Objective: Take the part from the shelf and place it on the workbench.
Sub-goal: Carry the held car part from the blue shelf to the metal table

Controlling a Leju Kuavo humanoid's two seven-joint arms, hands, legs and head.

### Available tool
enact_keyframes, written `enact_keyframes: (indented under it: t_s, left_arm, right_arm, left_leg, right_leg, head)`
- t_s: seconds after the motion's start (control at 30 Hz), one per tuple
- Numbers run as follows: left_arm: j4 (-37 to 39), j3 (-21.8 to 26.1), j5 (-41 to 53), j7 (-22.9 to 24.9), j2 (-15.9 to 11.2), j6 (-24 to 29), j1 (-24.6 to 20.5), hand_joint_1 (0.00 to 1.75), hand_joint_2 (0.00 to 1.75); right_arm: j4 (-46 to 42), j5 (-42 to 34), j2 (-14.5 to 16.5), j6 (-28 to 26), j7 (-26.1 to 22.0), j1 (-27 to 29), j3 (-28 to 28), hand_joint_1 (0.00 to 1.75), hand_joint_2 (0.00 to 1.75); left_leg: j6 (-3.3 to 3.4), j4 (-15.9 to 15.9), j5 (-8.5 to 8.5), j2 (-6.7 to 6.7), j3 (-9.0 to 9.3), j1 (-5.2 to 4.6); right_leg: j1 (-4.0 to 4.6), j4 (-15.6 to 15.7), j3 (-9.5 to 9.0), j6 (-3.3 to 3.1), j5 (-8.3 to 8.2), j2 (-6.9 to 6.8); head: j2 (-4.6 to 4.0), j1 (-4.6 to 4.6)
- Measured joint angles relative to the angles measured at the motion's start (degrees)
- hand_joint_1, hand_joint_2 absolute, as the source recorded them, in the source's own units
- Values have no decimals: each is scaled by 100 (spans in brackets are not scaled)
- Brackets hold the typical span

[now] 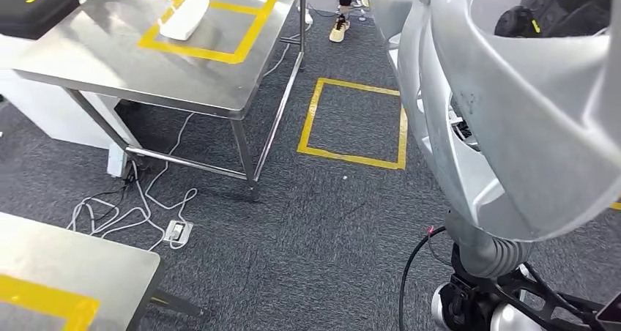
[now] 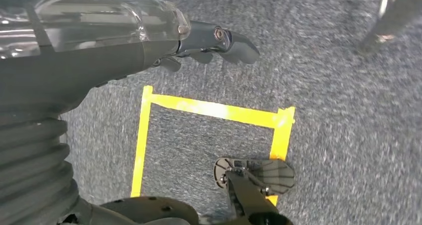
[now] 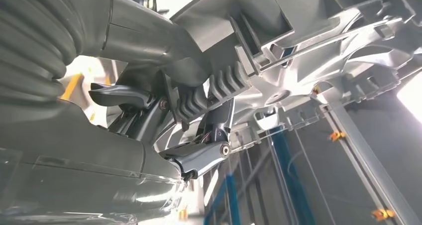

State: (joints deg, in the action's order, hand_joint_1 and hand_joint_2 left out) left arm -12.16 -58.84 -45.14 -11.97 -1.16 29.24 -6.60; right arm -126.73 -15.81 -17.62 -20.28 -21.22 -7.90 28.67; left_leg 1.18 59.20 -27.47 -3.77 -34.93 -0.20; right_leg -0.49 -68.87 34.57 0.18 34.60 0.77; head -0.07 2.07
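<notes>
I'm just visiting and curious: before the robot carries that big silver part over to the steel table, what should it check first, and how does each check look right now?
1. Right hand grips the silver part: ok.
2. Left hand free, holding nothing: ok.
3. Yellow taped area on the workbench is free: not ok, a white piece lies in it.
4. Floor path: not ok, white cables trail beside the bench legs.
5. Person's foot beyond the bench stays clear: cannot tell.

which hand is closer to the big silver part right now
Right. The right hand grips the silver part itself, while the left hand hangs empty over the carpet by a yellow tape square.
</notes>
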Motion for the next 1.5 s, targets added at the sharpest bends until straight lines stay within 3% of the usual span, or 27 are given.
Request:
enact_keyframes:
  t_s: [0.07,0.1,0.13,0.2,0.27,0.33,0.4,0.43,0.5,0.53,0.6,0.63,0.7,0.77,0.83,0.9,0.93,0.97,1.03,1.1,1.17,1.2,1.23,1.27,1.37,1.43,1.5]
  left_arm:
    - [-1,-1,25,-4,5,-34,-7,0,175]
    - [-2,-2,37,-2,10,-47,-12,0,175]
    - [-2,-3,46,1,14,-57,-12,0,175]
    - [-1,-4,60,8,9,-67,0,0,175]
    - [0,-5,67,13,-7,-69,10,0,175]
    - [1,-8,65,13,-19,-69,-1,0,175]
    - [1,-9,55,10,-22,-69,-6,0,175]
    - [1,-9,49,8,-26,-69,-1,0,175]
    - [1,-9,39,4,-40,-69,3,0,175]
    - [0,-9,37,1,-46,-69,0,0,175]
    - [-2,-9,33,-5,-51,-69,-14,0,175]
    - [-2,-9,28,-5,-49,-68,-18,0,175]
    - [-2,-9,20,-6,-49,-61,-18,0,175]
    - [-2,-9,15,-7,-44,-49,-21,0,175]
    - [-2,-9,13,-7,-28,-40,-38,0,175]
    - [-2,-9,12,-7,-11,-39,-42,0,175]
    - [-2,-9,11,-7,-5,-39,-37,0,175]
    - [-2,-9,11,-7,-3,-39,-30,0,175]
    - [-2,-9,11,-7,-1,-39,-21,0,175]
    - [-2,-9,11,-8,7,-37,-22,0,175]
    - [-2,-9,8,-13,16,-30,-16,0,175]
    - [-2,-9,2,-22,16,-21,-8,0,175]
    - [-2,-9,-7,-33,15,-12,1,0,175]
    - [-2,-9,-16,-46,13,-3,7,0,175]
    - [-2,-9,-32,-70,11,11,2,0,175]
    - [-3,-9,-32,-79,16,10,1,0,175]
    - [-2,-9,-32,-90,15,11,2,0,175]
  right_arm:
    - [-4,-13,-2,28,-25,16,-8,175,175]
    - [-10,-16,-3,41,-40,29,-11,175,175]
    - [-16,-16,-3,53,-55,40,-15,175,175]
    - [-27,-18,-2,64,-71,52,-21,175,175]
    - [-36,-26,1,75,-79,74,-27,175,175]
    - [-45,-33,2,87,-86,96,-31,175,175]
    - [-50,-33,2,98,-91,100,-32,175,175]
    - [-50,-33,5,102,-92,101,-32,175,175]
    - [-51,-33,8,107,-92,98,-32,175,175]
    - [-54,-32,9,109,-92,97,-32,175,175]
    - [-61,-31,9,115,-92,91,-33,175,175]
    - [-64,-31,9,120,-92,87,-33,175,175]
    - [-64,-38,9,138,-92,69,-34,175,175]
    - [-63,-47,9,150,-91,43,-37,175,175]
    - [-63,-49,3,155,-90,35,-40,175,175]
    - [-62,-49,-2,164,-90,42,-39,175,175]
    - [-61,-49,-2,167,-90,42,-38,175,175]
    - [-61,-49,-2,168,-90,41,-37,175,175]
    - [-61,-49,-2,168,-90,28,-37,175,175]
    - [-61,-50,-1,170,-90,7,-37,175,175]
    - [-61,-59,0,176,-89,-8,-37,175,175]
    - [-61,-71,1,182,-87,-17,-37,175,175]
    - [-60,-88,2,189,-85,-28,-37,175,175]
    - [-60,-104,4,197,-81,-42,-37,175,175]
    - [-54,-139,7,217,-77,-87,-39,175,175]
    - [-48,-167,10,230,-77,-99,-38,175,175]
    - [-46,-198,13,236,-76,-105,-38,175,175]
  left_leg:
    - [-16,7,18,-172,-9,-12]
    - [-42,11,35,-248,-37,-4]
    - [-78,10,58,-323,-73,14]
    - [-150,3,97,-431,-131,41]
    - [-211,163,-28,-57,-234,16]
    - [-286,742,-376,392,-526,26]
    - [-362,1378,-624,422,-832,96]
    - [-395,1469,-603,418,-867,126]
    - [-445,1030,-300,516,-608,165]
    - [-460,660,-157,696,-400,159]
    - [-390,138,-16,1001,-124,112]
    - [-332,65,-33,1055,-100,82]
    - [-209,48,-28,894,-113,62]
    - [-127,31,-9,707,-110,68]
    - [-59,24,5,515,-106,65]
    - [-22,26,12,304,-104,49]
    - [-16,27,15,197,-100,40]
    - [-12,28,18,96,-93,32]
    - [-11,29,21,-85,-66,19]
    - [-32,37,31,-222,-68,11]
    - [-92,37,65,-315,-116,34]
    - [-130,29,83,-360,-138,49]
    - [-158,36,79,-320,-155,56]
    - [-184,100,25,-163,-193,44]
    - [-257,878,-443,377,-574,51]
    - [-302,1393,-635,414,-813,97]
    - [-337,1202,-447,456,-680,125]
  right_leg:
    - [11,730,-288,-109,-359,299]
    - [16,953,-371,-137,-426,410]
    - [21,1045,-400,-149,-423,458]
    - [25,1137,-427,-140,-444,325]
    - [15,1240,-477,-147,-498,155]
    - [17,1291,-504,-158,-522,-29]
    - [11,1287,-501,-160,-512,-203]
    - [4,1282,-503,-150,-501,-282]
    - [-13,1257,-517,-104,-464,-421]
    - [-14,1236,-526,-68,-436,-482]
    - [13,1185,-537,11,-374,-590]
    - [27,1177,-547,41,-354,-647]
    - [19,1185,-581,97,-315,-755]
    - [-27,1024,-553,147,-148,-569]
    - [-49,386,-296,159,223,-228]
    - [-40,-399,82,143,517,-106]
    - [-37,-568,188,127,507,-90]
    - [-36,-513,198,104,379,-76]
    - [-30,169,-36,34,-107,23]
    - [-25,823,-280,-26,-415,220]
    - [-9,1025,-354,-41,-435,297]
    - [-2,1071,-372,-45,-442,258]
    - [-6,1107,-383,-56,-462,203]
    - [-11,1150,-398,-73,-490,143]
    - [-12,1226,-425,-111,-536,-75]
    - [-7,1225,-426,-109,-529,-241]
    - [-10,1217,-433,-84,-511,-400]
  head:
    - [0,-2]
    - [0,-4]
    - [0,-5]
    - [0,14]
    - [0,-23]
    - [0,-92]
    - [0,-148]
    - [0,-174]
    - [0,-224]
    - [0,-245]
    - [0,-277]
    - [0,-272]
    - [0,-240]
    - [0,-211]
    - [0,-158]
    - [0,-102]
    - [0,-76]
    - [0,-56]
    - [0,-12]
    - [0,6]
    - [0,9]
    - [0,13]
    - [0,9]
    - [0,-9]
    - [0,-119]
    - [0,-186]
    - [0,-228]
